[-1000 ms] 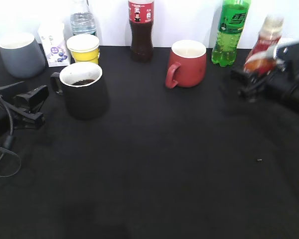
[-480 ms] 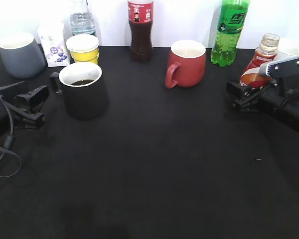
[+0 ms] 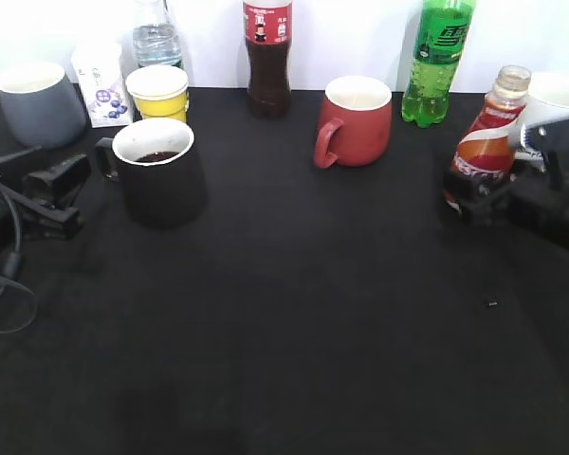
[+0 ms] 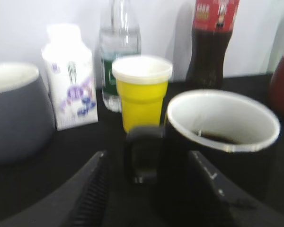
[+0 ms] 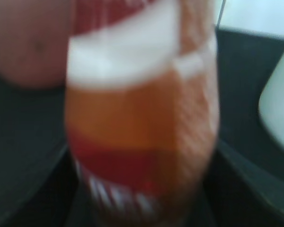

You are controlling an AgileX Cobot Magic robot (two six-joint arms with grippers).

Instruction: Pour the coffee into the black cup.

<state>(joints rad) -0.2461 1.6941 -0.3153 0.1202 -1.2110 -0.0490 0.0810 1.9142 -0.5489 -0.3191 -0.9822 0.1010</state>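
Note:
The coffee bottle point(image 3: 484, 147), with an orange-red and white label and no cap, stands almost upright on the black table at the right. My right gripper point(image 3: 476, 196) is shut on its lower part. In the right wrist view the bottle point(image 5: 142, 118) fills the space between the jaws point(image 5: 142, 194). The black cup point(image 3: 161, 180), with dark liquid inside, stands at the left. My left gripper point(image 3: 62, 188) is open and empty, just left of the cup. In the left wrist view its jaws point(image 4: 149, 189) frame the handle of the cup point(image 4: 217, 156) without touching it.
Along the back stand a grey mug point(image 3: 40, 102), a milk carton point(image 3: 102, 83), a water bottle point(image 3: 157, 33), a yellow cup point(image 3: 159, 92), a cola bottle point(image 3: 268, 57), a red mug point(image 3: 356, 123) and a green bottle point(image 3: 439, 62). A white mug point(image 3: 559, 95) stands behind the coffee bottle.
My right gripper has brought the coffee bottle from a tilt to almost upright and set it lower on the table. My left gripper has risen slightly.

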